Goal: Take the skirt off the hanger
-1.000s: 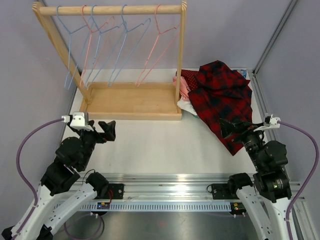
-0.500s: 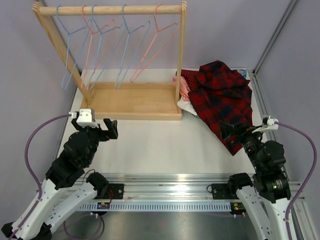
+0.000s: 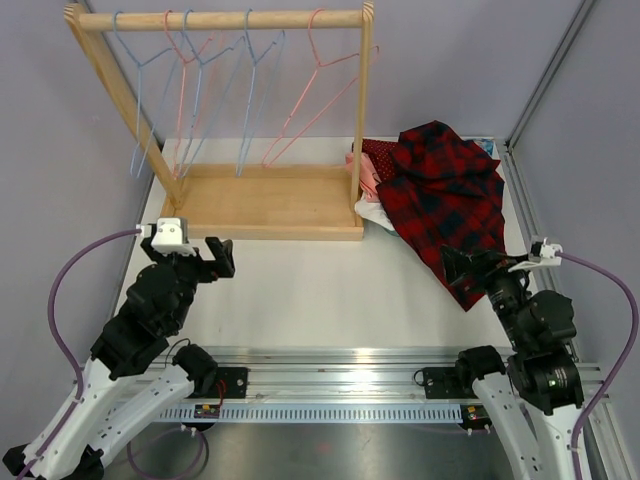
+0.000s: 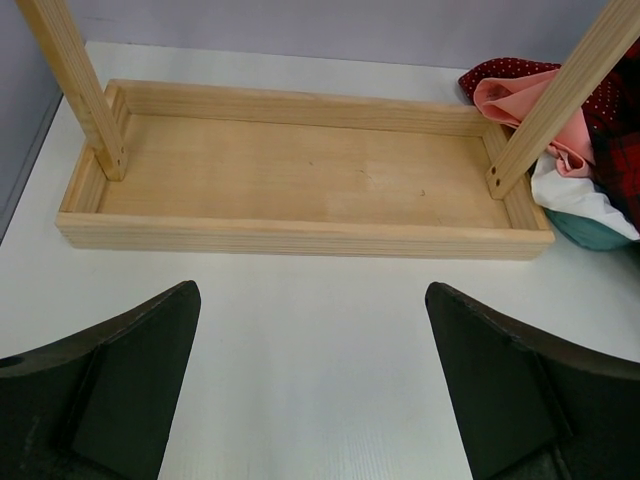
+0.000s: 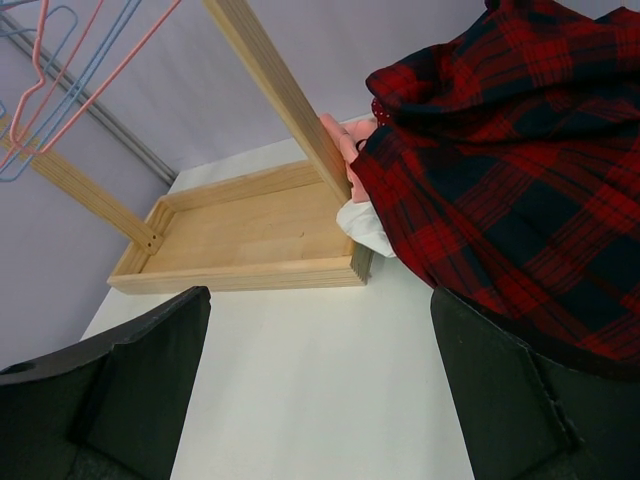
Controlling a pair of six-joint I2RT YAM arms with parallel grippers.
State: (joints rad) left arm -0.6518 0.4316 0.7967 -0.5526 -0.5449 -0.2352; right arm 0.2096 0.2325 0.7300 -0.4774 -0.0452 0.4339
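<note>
The red and black plaid skirt [image 3: 450,190] lies crumpled on the table right of the wooden rack [image 3: 265,200], on top of other clothes; it fills the right of the right wrist view [image 5: 520,170]. Several thin blue and pink wire hangers [image 3: 250,90] hang bare from the rack's top bar. My left gripper [image 3: 215,258] hovers open in front of the rack's base [image 4: 300,180], with nothing between its fingers [image 4: 312,380]. My right gripper [image 3: 462,268] is open at the skirt's near edge, and only white table shows between its fingers [image 5: 320,390].
Under the skirt sit a pink cloth [image 4: 520,100], a white cloth [image 4: 575,190] and a dotted red piece [image 3: 375,152]. The rack's upright posts [image 5: 285,90] rise from its tray-like base. A metal rail [image 3: 340,360] runs along the near edge.
The left arm has shifted slightly right and forward toward the rack. The right arm has drawn back a little toward its base. The hangers are swinging on the bar.
</note>
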